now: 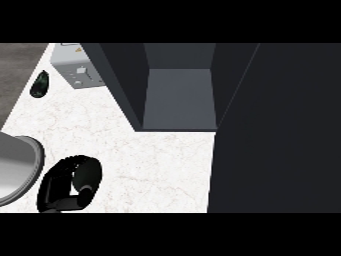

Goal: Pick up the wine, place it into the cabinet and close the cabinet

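The wine bottle [38, 84], dark green, is on the white counter at the far left, near the counter's edge. The dark cabinet [179, 100] stands open at the top centre, and its grey inner floor holds nothing. Its door [291, 130] is swung out and fills the right side of the view. My left hand [69, 184] is low on the left, well short of the bottle and left of the cabinet. Its fingers are loosely bent with nothing in them. My right hand does not show.
A grey box-shaped appliance [77, 69] stands at the back, between the bottle and the cabinet's left wall. My grey left forearm [3, 172] comes in from the lower left. The white counter [151, 160] stretches between my hand and the cabinet.
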Available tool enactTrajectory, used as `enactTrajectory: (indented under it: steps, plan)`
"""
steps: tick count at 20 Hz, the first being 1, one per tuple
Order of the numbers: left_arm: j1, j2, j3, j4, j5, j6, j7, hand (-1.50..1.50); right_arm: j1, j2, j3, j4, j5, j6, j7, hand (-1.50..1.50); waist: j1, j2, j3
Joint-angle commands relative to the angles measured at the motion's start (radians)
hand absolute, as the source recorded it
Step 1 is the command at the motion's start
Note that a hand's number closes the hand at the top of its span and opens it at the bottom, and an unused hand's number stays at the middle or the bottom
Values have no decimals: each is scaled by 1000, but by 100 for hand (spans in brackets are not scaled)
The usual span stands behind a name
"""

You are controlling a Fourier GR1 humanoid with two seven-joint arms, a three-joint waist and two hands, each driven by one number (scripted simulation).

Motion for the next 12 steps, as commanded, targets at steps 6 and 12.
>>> enactTrajectory:
  steps: [6,12]
  plan:
    - [253,-94,-128,-428,80,-109,167,150,12,19,29,-21,34,-15,3,-150,4,8,-12]
    - [351,-150,-293,-782,204,65,411,150,2,3,-17,22,-25,18,-34,-150,-3,11,-12]
